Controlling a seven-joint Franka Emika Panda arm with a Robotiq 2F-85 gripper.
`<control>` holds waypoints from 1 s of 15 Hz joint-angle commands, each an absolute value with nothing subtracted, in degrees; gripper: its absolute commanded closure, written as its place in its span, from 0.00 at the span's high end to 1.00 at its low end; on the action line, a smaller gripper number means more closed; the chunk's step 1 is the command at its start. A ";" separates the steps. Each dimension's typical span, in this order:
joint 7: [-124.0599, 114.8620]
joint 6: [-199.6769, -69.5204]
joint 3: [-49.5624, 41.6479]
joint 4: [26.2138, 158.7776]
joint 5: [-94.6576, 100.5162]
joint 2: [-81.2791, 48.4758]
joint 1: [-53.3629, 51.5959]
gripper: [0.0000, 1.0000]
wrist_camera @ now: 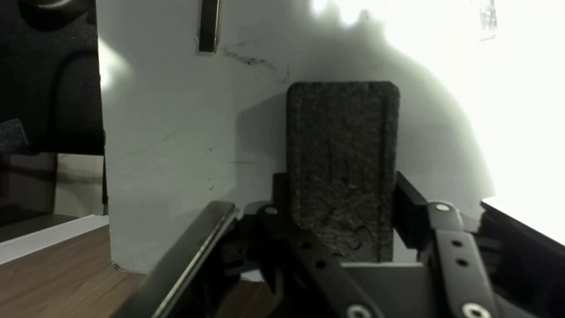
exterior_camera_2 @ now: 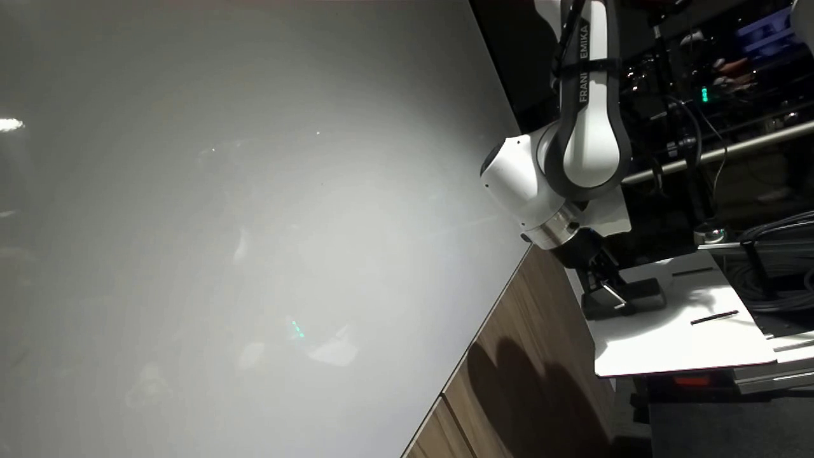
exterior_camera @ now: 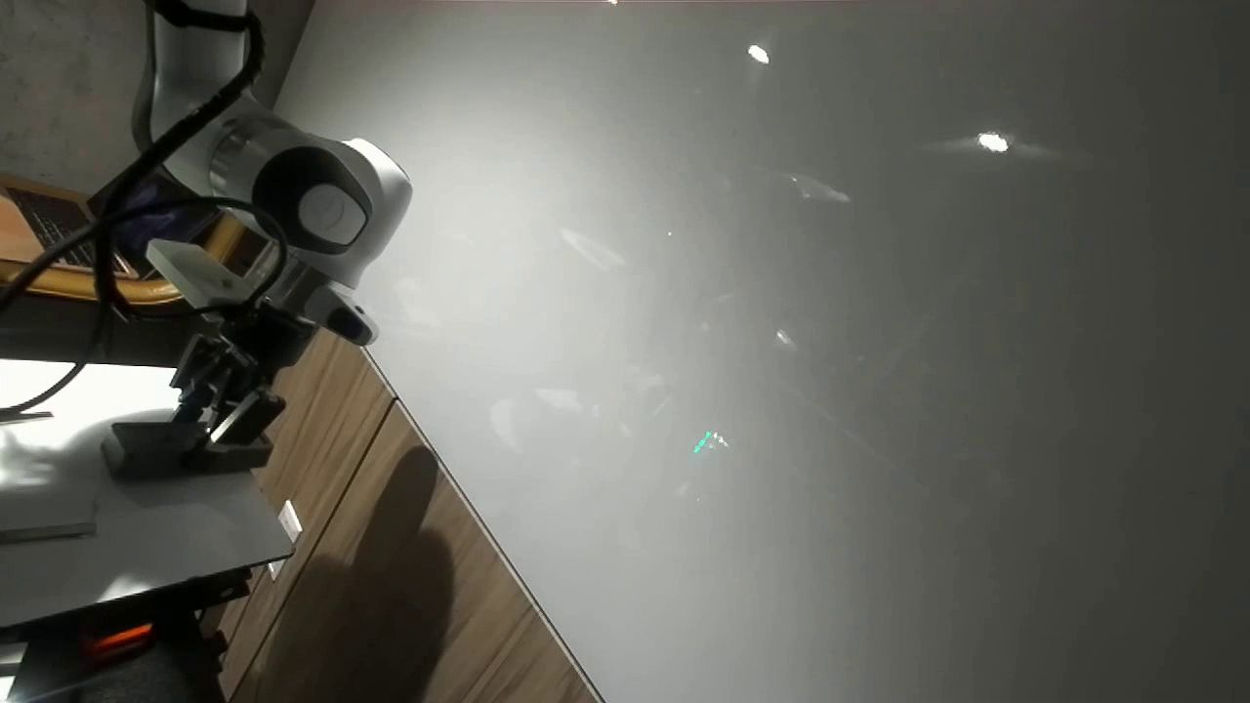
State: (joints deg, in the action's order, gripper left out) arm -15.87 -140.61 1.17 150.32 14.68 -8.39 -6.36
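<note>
White desk near wood panel; gripper clamped on both long sides of dark block by one edge.

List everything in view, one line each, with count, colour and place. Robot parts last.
Table: 1, whitish, low at the side of both exterior views
Block: 1, dark grey, on or just over the table
Strips: 2, dark, on the table
Glossy panel: 1, grey, filling most of both exterior views
Wood panels: at least 2, brown, below the glossy panel
Plate: at least 1, white, near the table's edge
Laptop: 1, pinkish, left edge of an exterior view
Rail: 1, yellow, beside the laptop
Bar: 1, pale, right side of an exterior view
Item: 1, orange, below the table, unclear
Cables: several, black, both exterior views
Arm: 1, white and grey, both exterior views
Gripper: 1, black, closed on the block's sides
</note>
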 commanded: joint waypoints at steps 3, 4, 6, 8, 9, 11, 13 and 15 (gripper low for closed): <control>-14.75 -140.54 0.80 148.90 15.46 -7.83 -5.70 0.31; -14.75 -140.63 0.80 148.72 15.47 -7.92 -5.64 0.31; -14.81 -140.78 0.80 148.58 15.48 -7.97 -5.57 0.31; -14.72 -140.78 0.86 148.85 15.31 -7.88 -5.50 0.31; -14.84 -141.05 0.85 149.14 15.23 -7.86 -5.47 0.31; -14.81 -141.18 0.77 149.43 15.22 -8.00 -5.38 0.31; -14.86 -141.18 0.59 149.43 15.25 -8.21 -5.23 0.42; -14.85 -141.01 0.51 149.23 15.05 -8.24 -5.05 0.82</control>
